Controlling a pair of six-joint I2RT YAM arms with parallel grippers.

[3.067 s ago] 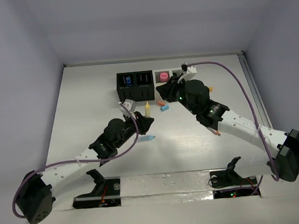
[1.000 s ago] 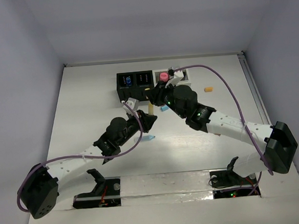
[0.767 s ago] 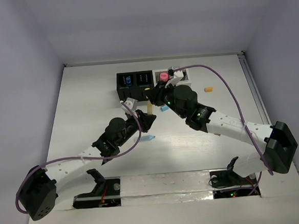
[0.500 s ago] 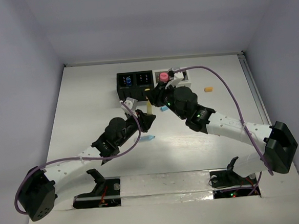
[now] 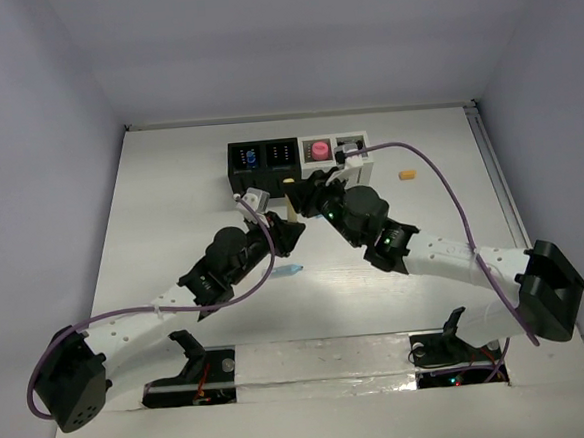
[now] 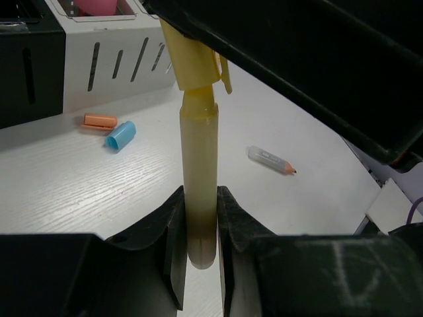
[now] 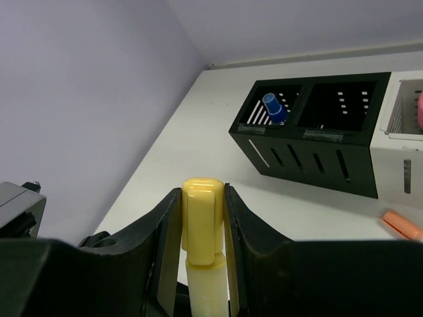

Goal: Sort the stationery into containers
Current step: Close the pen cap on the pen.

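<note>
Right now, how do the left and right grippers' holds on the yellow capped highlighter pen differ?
The left gripper clamps the yellow highlighter by the butt end of its pale translucent barrel; the right gripper clamps its opaque yellow cap. In the top view the left gripper sits on the pen's near side, the right gripper on the side towards the slotted holders. Both are shut on the same pen, cap on.

a white, faintly wood-grained table (image 5: 161, 203) filled the view, boxed in by plain pale lilac walls (image 5: 289, 39) at its far, left and right edges. a shiny silver strip of tape (image 5: 322, 362) ran along the near edge. a thin pale rail (image 5: 495, 170) lay along the right edge, reaching the far right corner.
</note>
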